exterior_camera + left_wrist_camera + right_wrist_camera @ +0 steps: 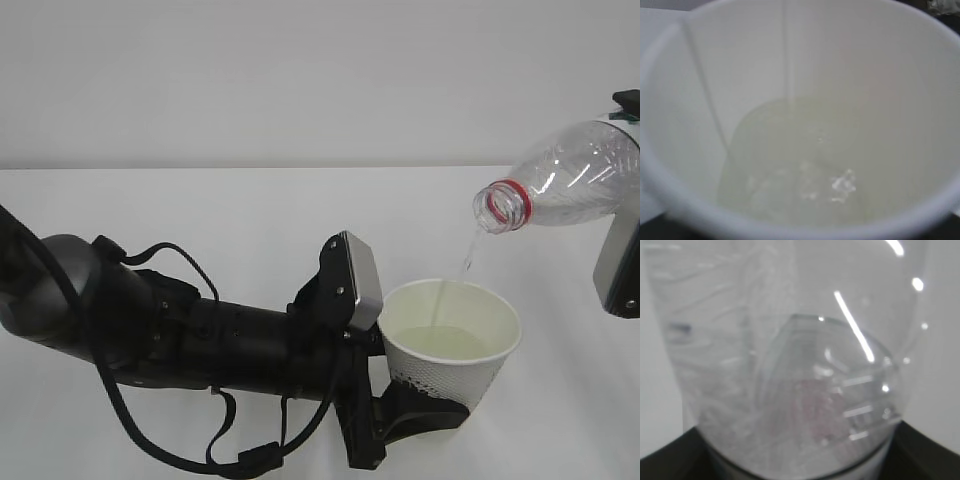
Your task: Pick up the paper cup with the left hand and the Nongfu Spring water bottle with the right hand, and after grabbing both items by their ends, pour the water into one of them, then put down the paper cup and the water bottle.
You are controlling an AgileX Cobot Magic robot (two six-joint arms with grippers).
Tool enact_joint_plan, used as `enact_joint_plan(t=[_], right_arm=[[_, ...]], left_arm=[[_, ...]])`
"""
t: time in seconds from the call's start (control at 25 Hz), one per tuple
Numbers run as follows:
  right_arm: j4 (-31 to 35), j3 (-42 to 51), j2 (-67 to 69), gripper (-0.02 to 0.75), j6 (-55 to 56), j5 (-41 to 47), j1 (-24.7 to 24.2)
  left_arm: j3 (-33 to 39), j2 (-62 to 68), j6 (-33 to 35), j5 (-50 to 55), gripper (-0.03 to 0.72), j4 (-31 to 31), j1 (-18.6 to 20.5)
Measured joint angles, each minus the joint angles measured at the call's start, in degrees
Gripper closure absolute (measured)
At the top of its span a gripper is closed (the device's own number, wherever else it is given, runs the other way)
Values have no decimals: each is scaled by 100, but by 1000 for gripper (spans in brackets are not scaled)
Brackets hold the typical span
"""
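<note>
Paper cup [452,340] lower centre-right, tilted, clamped low by left gripper [425,408]. Nongfu Spring water bottle [565,177] at right edge, tipped, mouth above cup rim, grasped by right gripper [622,265]. Thin water [466,255] stream falls into cup. White table [200,215] open upper left.

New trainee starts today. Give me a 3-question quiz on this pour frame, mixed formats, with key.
1. True or false: the Nongfu Spring water bottle still has its cap on.
2. Where does the water land? A) table B) paper cup C) left gripper
3. Fill in: the bottle's mouth sits ___ the cup's rim.

Key: 1 false, the red-ringed mouth is open. 2 B, a thin stream falls inside the cup. 3 above.
</note>
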Motion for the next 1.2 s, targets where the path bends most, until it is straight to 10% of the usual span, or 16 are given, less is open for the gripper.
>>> enact_joint_plan(t=[1.2], right_arm=[[10, 0, 0, 224, -14, -10, 0]], left_arm=[[0, 0, 0, 0, 181, 0, 0]])
